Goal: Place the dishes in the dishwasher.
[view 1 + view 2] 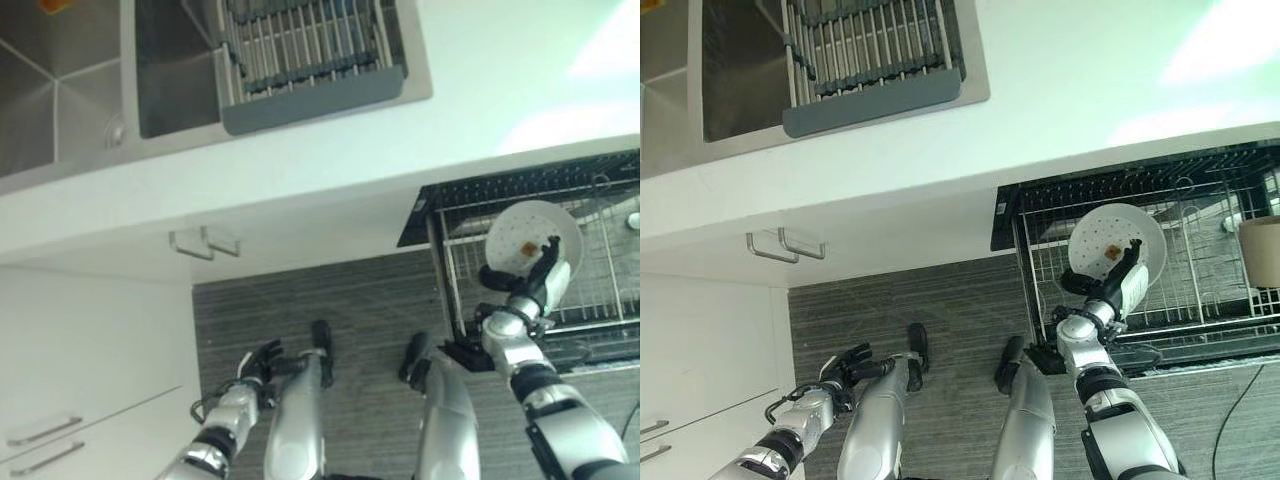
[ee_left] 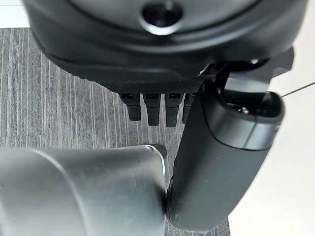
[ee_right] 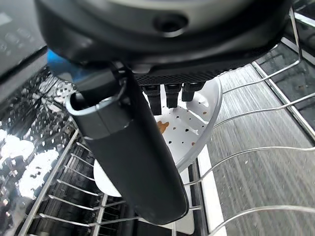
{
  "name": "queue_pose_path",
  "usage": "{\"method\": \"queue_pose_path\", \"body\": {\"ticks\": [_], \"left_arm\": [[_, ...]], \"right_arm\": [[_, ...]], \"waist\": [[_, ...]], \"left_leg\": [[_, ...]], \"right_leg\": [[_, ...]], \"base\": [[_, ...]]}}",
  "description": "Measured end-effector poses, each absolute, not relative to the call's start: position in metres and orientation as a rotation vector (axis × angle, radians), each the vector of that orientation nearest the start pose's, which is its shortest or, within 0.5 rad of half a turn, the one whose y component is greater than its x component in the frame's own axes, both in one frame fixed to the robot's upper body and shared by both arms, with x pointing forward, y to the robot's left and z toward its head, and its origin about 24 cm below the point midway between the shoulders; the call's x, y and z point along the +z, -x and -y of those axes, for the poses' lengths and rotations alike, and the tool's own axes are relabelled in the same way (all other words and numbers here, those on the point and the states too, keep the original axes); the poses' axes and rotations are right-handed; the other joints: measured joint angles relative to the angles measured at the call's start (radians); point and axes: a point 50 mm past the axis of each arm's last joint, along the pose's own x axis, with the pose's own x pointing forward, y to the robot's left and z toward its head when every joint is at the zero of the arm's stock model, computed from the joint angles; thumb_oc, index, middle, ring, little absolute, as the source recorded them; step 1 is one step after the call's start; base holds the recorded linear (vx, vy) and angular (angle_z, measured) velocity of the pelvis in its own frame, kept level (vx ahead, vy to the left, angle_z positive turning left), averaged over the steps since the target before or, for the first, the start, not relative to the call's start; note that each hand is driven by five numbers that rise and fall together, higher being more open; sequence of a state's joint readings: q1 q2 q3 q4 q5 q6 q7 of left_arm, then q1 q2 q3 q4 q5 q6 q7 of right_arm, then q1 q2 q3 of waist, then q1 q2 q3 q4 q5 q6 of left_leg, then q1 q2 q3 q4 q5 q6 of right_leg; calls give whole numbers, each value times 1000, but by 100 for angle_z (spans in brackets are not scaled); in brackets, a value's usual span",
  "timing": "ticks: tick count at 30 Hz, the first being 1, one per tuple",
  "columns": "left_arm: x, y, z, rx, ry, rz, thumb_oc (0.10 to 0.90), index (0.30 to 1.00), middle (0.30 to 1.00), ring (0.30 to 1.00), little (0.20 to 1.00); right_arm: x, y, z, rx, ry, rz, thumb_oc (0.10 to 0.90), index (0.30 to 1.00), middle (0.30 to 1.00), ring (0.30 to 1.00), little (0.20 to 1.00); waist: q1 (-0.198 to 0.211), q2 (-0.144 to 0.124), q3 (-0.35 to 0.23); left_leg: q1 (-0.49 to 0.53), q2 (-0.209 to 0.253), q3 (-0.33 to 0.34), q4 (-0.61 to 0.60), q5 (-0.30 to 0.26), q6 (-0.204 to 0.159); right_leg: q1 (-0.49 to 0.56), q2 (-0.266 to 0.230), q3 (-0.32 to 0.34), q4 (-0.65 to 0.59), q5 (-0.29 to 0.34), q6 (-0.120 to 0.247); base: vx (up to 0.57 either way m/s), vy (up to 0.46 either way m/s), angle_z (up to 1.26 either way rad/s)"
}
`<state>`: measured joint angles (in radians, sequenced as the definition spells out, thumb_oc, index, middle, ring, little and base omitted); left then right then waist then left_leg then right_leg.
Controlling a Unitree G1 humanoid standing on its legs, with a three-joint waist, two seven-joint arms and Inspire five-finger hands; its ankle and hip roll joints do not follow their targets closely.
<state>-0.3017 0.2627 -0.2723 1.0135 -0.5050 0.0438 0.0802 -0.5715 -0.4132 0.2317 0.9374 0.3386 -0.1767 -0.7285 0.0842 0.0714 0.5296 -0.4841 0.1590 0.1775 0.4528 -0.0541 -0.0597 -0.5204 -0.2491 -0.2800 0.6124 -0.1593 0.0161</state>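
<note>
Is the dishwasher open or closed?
Open. Its wire rack is pulled out, and the right robot hand is letting go of a white plate in it.

Plate in the dishwasher rack, right of the sink.

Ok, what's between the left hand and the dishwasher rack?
Grey floor and the robot's feet lie between the left hand and the rack, seen in the right eye view.
</note>
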Motion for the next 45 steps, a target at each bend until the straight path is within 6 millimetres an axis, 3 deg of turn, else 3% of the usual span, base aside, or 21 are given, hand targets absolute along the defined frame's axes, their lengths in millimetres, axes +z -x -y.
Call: {"method": "queue_pose_path", "body": {"ticks": [6, 13, 20, 29, 34, 35, 39, 42, 43, 44, 45], "left_arm": [[-97, -239, -203, 131, 31, -789, 800, 900, 900, 900, 900], [-102, -234, -201, 130, 36, -813, 800, 900, 900, 900, 900], [-105, -230, -203, 141, 35, -814, 800, 900, 900, 900, 900], [-106, -226, -204, 161, 53, -799, 800, 900, 900, 900, 900], [-108, -224, -204, 177, 73, -802, 800, 900, 900, 900, 900], [-109, -221, -203, 186, 85, -796, 800, 900, 900, 900, 900], [-112, -215, -205, 213, 111, -798, 800, 900, 900, 900, 900], [-112, -212, -212, 234, 104, -793, 800, 900, 900, 900, 900], [-112, -213, -214, 232, 100, -790, 800, 900, 900, 900, 900], [-111, -211, -217, 242, 96, -785, 800, 900, 900, 900, 900], [-111, -210, -222, 265, 106, -779, 800, 900, 900, 900, 900]], "right_arm": [[43, -331, 261, -748, 188, -100, 800, 900, 900, 900, 900], [54, -332, 239, -780, 57, -9, 800, 900, 900, 900, 900], [88, -326, 213, -804, -149, 219, 800, 900, 900, 900, 900], [89, -314, 199, -763, -158, 263, 800, 900, 900, 900, 900], [114, -303, 192, -725, -167, 446, 800, 900, 900, 900, 900], [119, -292, 191, -716, -168, 528, 800, 900, 900, 900, 900], [132, -267, 197, -732, 12, 745, 800, 900, 900, 900, 900], [163, -250, 211, -752, 197, 974, 800, 900, 900, 900, 900], [167, -244, 220, -793, 222, 1005, 800, 900, 900, 900, 900], [168, -229, 253, -904, 342, 1027, 800, 900, 900, 900, 900], [166, -221, 268, -968, 382, 1009, 800, 900, 900, 900, 900]], "waist": [[1, 1, -1], [-1, 5, -3], [-18, 7, -3], [-32, 11, -2], [-40, 11, -1], [-45, 10, -1], [-64, 7, 0], [-84, -1, 1], [-92, -7, 2], [-86, -20, 2], [-92, -35, 3]], "left_leg": [[2, 0, -3, 8, -5, -1], [41, 6, 18, 15, -13, -3], [53, 14, 35, 27, -30, 5], [44, 19, 62, 29, -36, 3], [45, 19, 65, 30, -40, 3], [45, 19, 66, 30, -45, 7], [46, 19, 67, 30, -48, 6], [44, 31, 81, 30, -53, 10], [45, 32, 85, 31, -55, 12], [43, 33, 86, 34, -64, 13], [39, 33, 86, 36, -66, 14]], "right_leg": [[6, 4, 5, -1, -7, 1], [30, 12, 25, -5, 4, 0], [36, 20, 43, -10, 6, -2], [6, 29, 75, -11, 15, 5], [8, 31, 77, -18, 18, 8], [10, 31, 77, -22, 18, 10], [19, 35, 77, -40, 28, 16], [22, 49, 84, -72, 47, 19], [22, 53, 89, -76, 54, 20], [24, 55, 89, -86, 57, 21], [20, 58, 91, -93, 59, 24]], "base": [[39, 9, 0], [46, 46, -9], [28, 37, -7], [9, 22, -10], [18, 25, -1], [0, 0, 0], [0, -3, -2], [-13, -23, -15], [-39, -56, -13], [-45, -48, -9], [-47, -53, -5]]}}
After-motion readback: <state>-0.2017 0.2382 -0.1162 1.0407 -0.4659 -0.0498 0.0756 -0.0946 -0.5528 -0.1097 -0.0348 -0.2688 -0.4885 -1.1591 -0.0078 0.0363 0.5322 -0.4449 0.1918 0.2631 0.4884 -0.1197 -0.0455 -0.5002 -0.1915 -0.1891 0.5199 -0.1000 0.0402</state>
